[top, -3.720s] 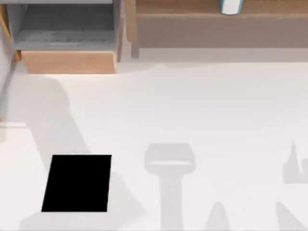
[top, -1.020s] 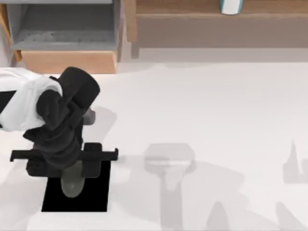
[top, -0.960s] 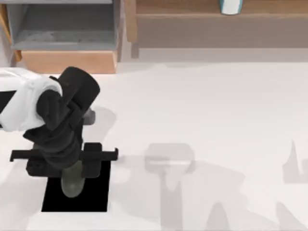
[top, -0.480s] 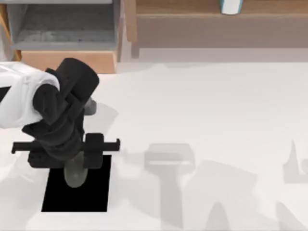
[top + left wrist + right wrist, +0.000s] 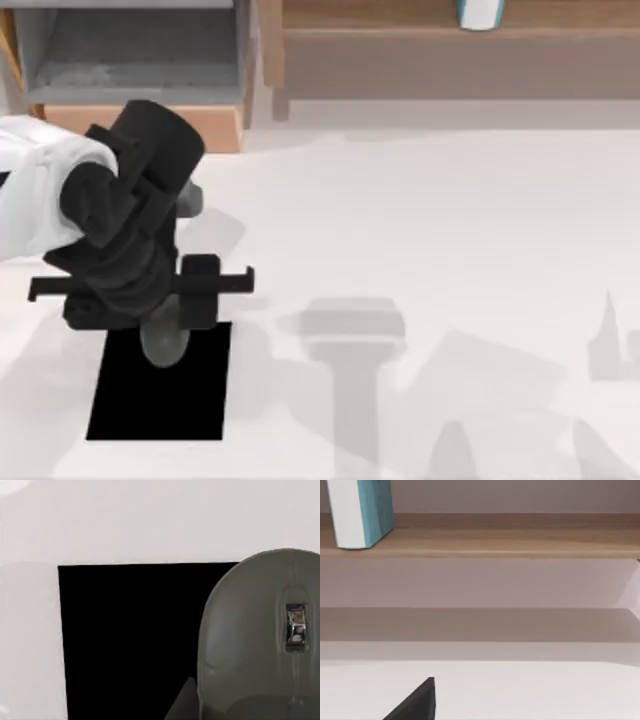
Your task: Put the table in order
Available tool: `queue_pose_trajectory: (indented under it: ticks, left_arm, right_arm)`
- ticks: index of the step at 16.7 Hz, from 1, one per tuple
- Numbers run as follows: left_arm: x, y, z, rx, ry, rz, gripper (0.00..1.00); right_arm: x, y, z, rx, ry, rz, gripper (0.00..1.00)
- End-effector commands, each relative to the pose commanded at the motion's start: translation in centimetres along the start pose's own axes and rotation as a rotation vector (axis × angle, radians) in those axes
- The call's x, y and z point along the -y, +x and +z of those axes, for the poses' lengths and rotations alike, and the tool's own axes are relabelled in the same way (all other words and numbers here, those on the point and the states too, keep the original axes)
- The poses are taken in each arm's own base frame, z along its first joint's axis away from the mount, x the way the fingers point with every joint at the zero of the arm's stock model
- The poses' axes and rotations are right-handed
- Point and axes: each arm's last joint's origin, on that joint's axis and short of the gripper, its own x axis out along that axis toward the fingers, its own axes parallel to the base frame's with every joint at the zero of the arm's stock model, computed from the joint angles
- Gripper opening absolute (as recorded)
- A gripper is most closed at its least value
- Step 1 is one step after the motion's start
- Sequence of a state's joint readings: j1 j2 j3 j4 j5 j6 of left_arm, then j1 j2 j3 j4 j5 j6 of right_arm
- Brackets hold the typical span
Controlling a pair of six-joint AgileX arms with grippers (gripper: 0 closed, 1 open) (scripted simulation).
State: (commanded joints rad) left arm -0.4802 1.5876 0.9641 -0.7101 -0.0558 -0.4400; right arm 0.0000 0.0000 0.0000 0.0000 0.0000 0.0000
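My left gripper (image 5: 160,322) is shut on a grey computer mouse (image 5: 164,343), holding it over the far edge of a black square mat (image 5: 160,400) near the front left of the white table (image 5: 450,220). From the left wrist the mouse (image 5: 260,635) looms close above the mat (image 5: 130,640), with its scroll wheel facing the camera. A dark tip of my right gripper (image 5: 417,702) shows low in the right wrist view, facing the shelf.
An open wooden drawer (image 5: 140,128) with a grey inside stands at the back left, just behind my left arm. A light wooden shelf (image 5: 450,60) runs along the back, carrying a teal and white box (image 5: 480,12), also (image 5: 362,512).
Over the last second my left gripper has drawn back toward the drawer with the mouse, from over the mat's middle to its far edge. Earlier the mat lay bare with no arm in view.
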Motion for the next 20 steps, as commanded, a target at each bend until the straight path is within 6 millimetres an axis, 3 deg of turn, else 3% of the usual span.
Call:
queue_pose_trajectory:
  ticks: [6, 14, 19, 20]
  left_arm:
    - [0.0, 0.3, 0.0, 0.001, 0.001, -0.001, 0.00]
    - [-0.6, 3.2, -1.8, -0.129, 0.010, 0.055, 0.00]
    - [-0.6, 3.3, -1.8, -0.134, 0.010, 0.058, 0.00]
    - [-0.6, 3.3, -1.8, -0.134, 0.010, 0.058, 0.08]
  right_arm:
    - [0.0, 0.0, 0.0, 0.000, 0.000, 0.000, 1.00]
    - [0.0, 0.0, 0.0, 0.000, 0.000, 0.000, 1.00]
    - [0.0, 0.0, 0.0, 0.000, 0.000, 0.000, 1.00]
    - [0.0, 0.0, 0.0, 0.000, 0.000, 0.000, 1.00]
